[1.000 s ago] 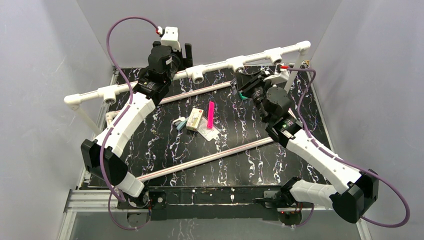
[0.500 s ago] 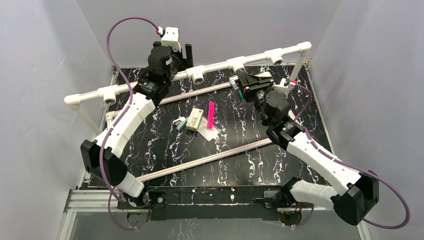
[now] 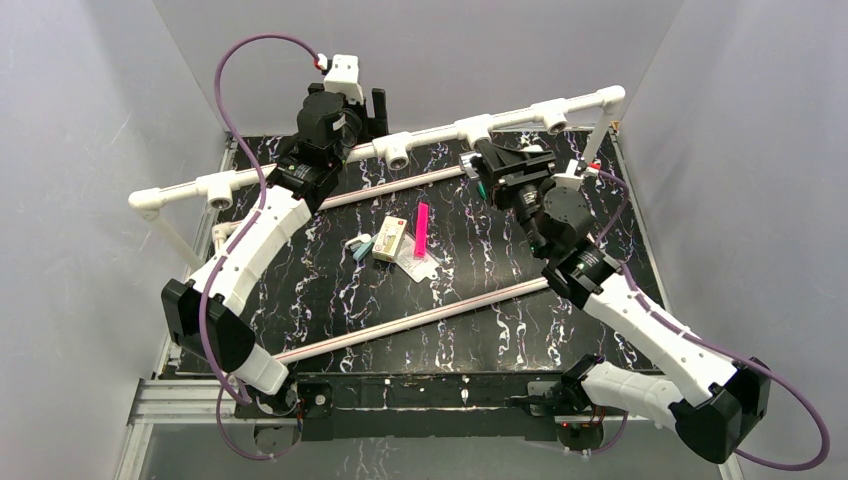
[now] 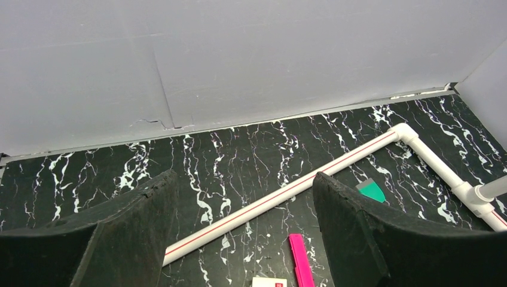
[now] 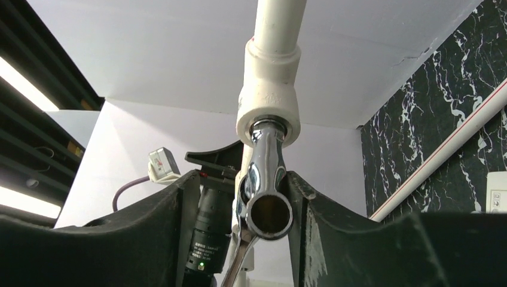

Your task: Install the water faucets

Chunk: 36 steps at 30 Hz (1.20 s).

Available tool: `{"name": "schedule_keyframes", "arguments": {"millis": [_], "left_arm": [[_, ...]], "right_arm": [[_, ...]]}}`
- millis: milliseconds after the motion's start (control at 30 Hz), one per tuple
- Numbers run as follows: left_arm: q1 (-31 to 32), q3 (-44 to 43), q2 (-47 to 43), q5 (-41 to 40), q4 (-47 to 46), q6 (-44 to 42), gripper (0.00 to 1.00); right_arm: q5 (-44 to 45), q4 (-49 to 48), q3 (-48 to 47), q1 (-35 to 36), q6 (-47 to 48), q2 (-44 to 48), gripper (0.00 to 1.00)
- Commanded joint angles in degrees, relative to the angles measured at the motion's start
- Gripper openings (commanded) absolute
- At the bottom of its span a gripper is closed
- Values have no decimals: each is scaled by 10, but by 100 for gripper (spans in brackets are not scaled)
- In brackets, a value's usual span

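While the right gripper is opening around the silvery water faucet standing between its fingers, the tap's far end sits in the white pipe tee socket, and the left gripper hangs spread open, holding nothing

The setting is a robotics lab test cell rather than a home or a shop. Plain pale-grey panel walls box in a black worktop with white marble veining on three sides. A white-and-black left arm and right arm are bolted by a silvery aluminium frame rail at the near edge, trailing loose purple cables. A practice rig of white plastic pipe with tee sockets stands on the worktop. Long ceiling strip lights show in the right wrist view.
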<state>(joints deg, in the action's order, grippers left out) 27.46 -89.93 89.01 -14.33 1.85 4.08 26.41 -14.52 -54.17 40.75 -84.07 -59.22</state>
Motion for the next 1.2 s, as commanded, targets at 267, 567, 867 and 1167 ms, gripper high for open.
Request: {"name": "schedule_keyframes", "arguments": {"millis": [267,567,867,1167], "left_arm": [[6,29,30,6,88,1,80],[6,26,34,6,90,1,80],[6,24,37,7,91,1,80],[6,26,36,6,91,1,80]], "right_arm": [[-14,58,-8,8,35,58,71],[3,134,-23,8,116,97,73],[49,167,-35,8,337,133,76],[1,144,-64,8,680,154,77]]}}
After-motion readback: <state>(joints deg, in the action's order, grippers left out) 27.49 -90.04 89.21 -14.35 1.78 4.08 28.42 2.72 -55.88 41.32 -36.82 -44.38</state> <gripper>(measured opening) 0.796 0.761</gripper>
